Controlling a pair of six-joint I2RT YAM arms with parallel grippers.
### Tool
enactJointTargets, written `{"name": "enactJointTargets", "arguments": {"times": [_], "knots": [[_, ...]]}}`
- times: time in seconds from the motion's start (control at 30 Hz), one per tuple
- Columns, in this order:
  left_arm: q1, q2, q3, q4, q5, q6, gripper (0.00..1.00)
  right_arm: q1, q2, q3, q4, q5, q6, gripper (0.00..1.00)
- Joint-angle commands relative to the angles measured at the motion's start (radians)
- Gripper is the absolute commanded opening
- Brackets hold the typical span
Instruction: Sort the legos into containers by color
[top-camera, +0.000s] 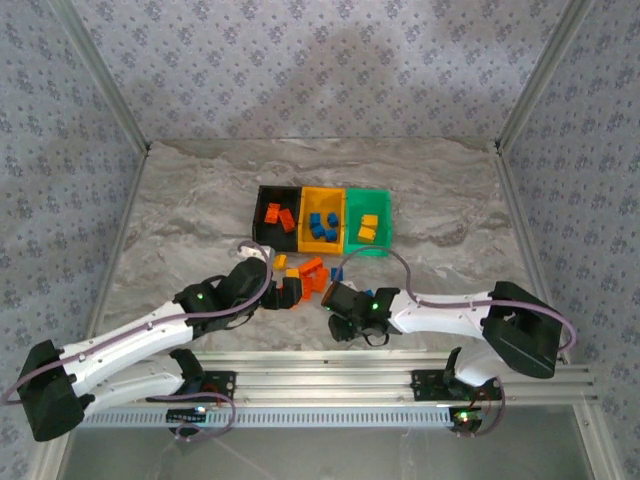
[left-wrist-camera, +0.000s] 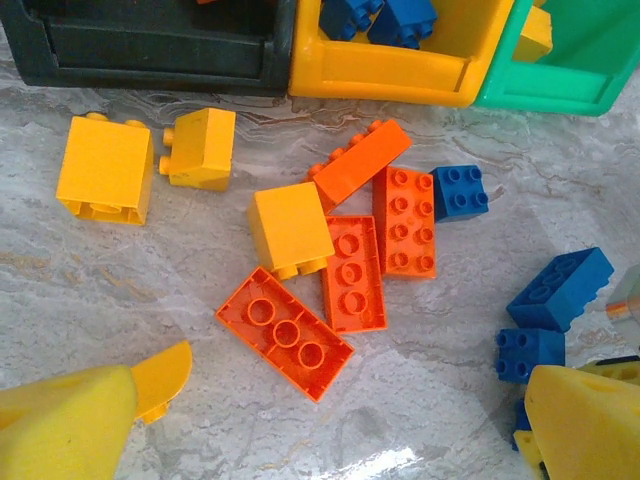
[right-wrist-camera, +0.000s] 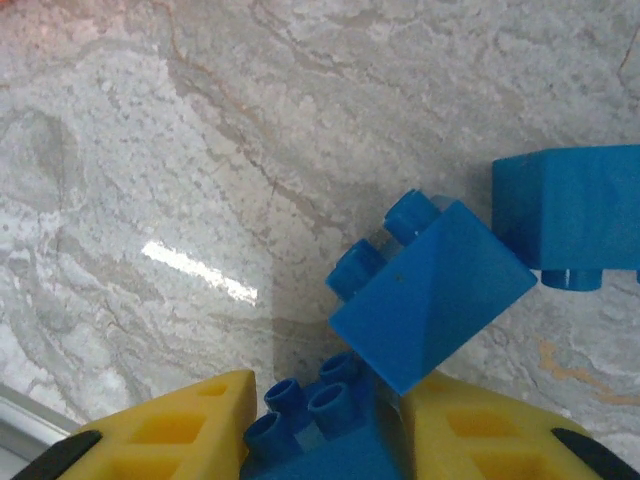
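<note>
Pinching a blue lego (right-wrist-camera: 310, 412), the right tool (right-wrist-camera: 330, 388) should next lift it to the yellow bin (left-wrist-camera: 380, 78) ahead. The left tool (left-wrist-camera: 360, 365) is wide open.

Top overhead, wide; wrists close, facing legos (left-wrist-camera: 350, 270).

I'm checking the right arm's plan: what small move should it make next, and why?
Probably a slow, short lift straight up: the right gripper looks shut on a blue brick, and a second blue brick leans tilted against it, so rising gently should let that one slide off.
</note>
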Motion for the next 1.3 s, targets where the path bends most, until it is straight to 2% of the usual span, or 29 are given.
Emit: {"name": "enactJointTargets", "arguments": {"times": [0.0,0.17,0.27,0.37,0.53,0.63,0.8,0.93,1.03,1.17,1.27], "knots": [[0.004,-0.018,0.004,-0.042,-0.035,-0.011,1.0,0.008,-0.067,0.021,-0.051,-0.01,-0.005,0.35],[0.004,-0.066,-0.019,-0.056,-0.071,-0.025,1.0,-0.002,-0.177,0.075,-0.123,-0.022,-0.055,0.35],[0.004,-0.102,-0.041,-0.051,-0.079,-0.037,1.0,-0.078,-0.201,0.148,-0.136,-0.032,-0.102,0.35],[0.004,-0.117,-0.054,-0.055,-0.083,-0.05,1.0,-0.189,-0.159,0.243,-0.111,-0.062,-0.146,0.35],[0.005,-0.119,-0.057,-0.075,-0.083,-0.067,1.0,-0.353,0.036,0.443,-0.065,-0.067,-0.186,0.34],[0.005,-0.123,-0.058,-0.083,-0.079,-0.069,1.0,-0.417,0.183,0.578,-0.051,-0.041,-0.198,0.35],[0.006,-0.147,-0.06,-0.105,-0.083,-0.068,1.0,-0.456,0.41,0.79,-0.108,0.001,-0.23,0.35],[0.007,-0.161,-0.061,-0.128,-0.095,-0.073,1.0,-0.471,0.501,0.87,-0.145,0.025,-0.214,0.38],[0.007,-0.161,-0.065,-0.131,-0.092,-0.075,1.0,-0.477,0.525,0.887,-0.13,0.031,-0.203,0.43],[0.007,-0.152,-0.066,-0.137,-0.094,-0.076,1.0,-0.479,0.532,0.92,-0.119,0.012,-0.214,0.64],[0.007,-0.145,-0.059,-0.15,-0.109,-0.071,1.0,-0.479,0.494,0.923,-0.108,0.014,-0.216,0.7]]}}
